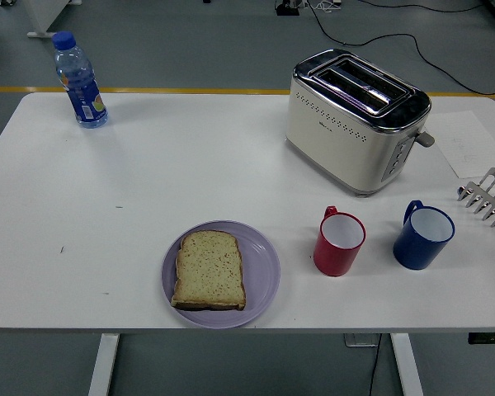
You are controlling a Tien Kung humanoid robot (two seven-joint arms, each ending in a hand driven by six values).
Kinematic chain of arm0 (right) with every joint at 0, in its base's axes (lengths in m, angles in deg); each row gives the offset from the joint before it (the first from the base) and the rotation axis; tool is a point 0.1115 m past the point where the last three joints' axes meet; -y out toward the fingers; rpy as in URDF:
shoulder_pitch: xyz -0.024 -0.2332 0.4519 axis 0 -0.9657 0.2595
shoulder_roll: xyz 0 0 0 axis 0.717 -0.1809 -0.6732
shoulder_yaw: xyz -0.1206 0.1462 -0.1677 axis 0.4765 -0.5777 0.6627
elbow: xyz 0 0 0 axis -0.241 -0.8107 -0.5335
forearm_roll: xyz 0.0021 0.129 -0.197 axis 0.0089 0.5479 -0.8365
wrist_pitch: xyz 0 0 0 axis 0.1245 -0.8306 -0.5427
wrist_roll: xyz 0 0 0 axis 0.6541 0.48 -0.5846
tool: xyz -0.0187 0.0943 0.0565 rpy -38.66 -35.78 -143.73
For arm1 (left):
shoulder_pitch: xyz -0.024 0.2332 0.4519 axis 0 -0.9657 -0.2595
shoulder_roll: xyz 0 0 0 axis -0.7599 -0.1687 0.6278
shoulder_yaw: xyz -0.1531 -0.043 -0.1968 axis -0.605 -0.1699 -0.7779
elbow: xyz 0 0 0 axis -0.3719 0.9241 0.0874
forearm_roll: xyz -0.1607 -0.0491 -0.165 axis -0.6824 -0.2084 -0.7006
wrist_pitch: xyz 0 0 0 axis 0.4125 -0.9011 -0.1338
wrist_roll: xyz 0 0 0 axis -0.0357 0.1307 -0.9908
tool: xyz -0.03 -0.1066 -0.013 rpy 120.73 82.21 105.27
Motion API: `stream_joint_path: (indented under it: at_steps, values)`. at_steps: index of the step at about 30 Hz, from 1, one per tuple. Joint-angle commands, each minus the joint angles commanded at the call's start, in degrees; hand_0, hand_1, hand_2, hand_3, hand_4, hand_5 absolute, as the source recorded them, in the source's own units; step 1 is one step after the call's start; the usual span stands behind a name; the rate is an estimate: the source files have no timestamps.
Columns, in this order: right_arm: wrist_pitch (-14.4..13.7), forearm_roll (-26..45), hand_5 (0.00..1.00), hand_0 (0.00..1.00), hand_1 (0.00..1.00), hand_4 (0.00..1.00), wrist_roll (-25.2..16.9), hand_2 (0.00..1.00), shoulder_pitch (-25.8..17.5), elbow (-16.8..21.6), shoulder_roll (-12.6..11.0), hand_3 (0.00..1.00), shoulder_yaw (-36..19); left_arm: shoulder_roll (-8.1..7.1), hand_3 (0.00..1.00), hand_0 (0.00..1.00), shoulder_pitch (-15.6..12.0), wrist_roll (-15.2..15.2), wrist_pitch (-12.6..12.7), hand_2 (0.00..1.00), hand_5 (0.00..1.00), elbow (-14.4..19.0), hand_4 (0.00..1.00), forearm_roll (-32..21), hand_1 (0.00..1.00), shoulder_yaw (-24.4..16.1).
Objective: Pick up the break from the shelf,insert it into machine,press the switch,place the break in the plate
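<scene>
Currently: bread slice (pixel 209 270) flat on purple plate (pixel 264 276), near table (pixel 190 165) edge; toaster (pixel 355 120) far right; rack (pixel 488 196) right edge. Robot hand state: cannot tell, neither visible.

toaster (pixel 355 120) logo, bottle (pixel 80 81) label, both unreadable

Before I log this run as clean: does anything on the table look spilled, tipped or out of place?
Nothing stands out. The bread slice lies flat on the purple plate, both mugs and the bottle stand upright, and the toaster slots look empty. No spills show.
</scene>
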State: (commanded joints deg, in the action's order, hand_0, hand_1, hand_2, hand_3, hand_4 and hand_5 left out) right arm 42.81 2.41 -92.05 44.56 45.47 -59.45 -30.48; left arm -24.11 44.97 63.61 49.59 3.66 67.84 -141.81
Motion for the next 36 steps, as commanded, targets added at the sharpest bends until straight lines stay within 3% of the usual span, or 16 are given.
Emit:
stream_joint_path:
  at_steps: [20, 36]
  values:
    - [-0.1, -0.4, 0.353, 0.704, 0.636, 0.449, -0.3, 0.649, -0.9, -0.4, 0.8, 0.596, -0.1, -0.07, 0.563, 0.688, -1.0, 0.4, -0.3, 0.687, 0.835, 0.0, 0.279, 2.9, 0.696, -1.5]
    - [-0.3, -0.3, 0.352, 0.701, 0.632, 0.446, -0.4, 0.642, -0.6, -0.4, 1.0, 0.592, -0.6, 0.03, 0.563, 0.688, -0.8, 0.1, -0.1, 0.687, 0.837, 0.0, 0.280, 0.8, 0.696, -0.4]
